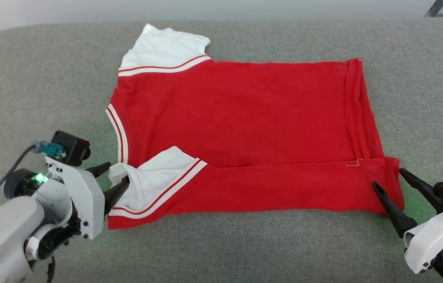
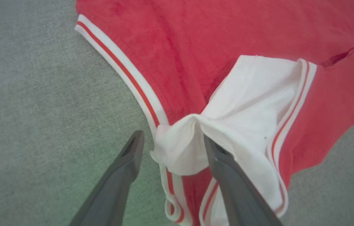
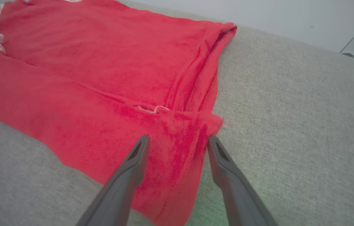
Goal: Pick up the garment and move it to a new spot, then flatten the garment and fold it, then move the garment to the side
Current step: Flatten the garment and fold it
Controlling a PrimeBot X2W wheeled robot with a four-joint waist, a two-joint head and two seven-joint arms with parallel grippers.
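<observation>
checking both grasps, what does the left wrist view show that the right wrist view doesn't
Left wrist: the white sleeve bunched between the open fingers of the left gripper, beside the striped neckline trim. Right wrist: the red hem corner between the open fingers of the right gripper, and a pale wall. Shared: the garment on the grey cushion.

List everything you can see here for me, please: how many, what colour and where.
garment: one, red with white striped-trim sleeves, spread mid-surface, near long edge folded over.
padded surface: one, grey, under everything.
backdrop: one, pale grey, beyond the surface's far edge.
left fingers: two, dark, apart, either side of the near white sleeve.
right fingers: two, dark, apart, straddling the garment's near hem corner.
</observation>
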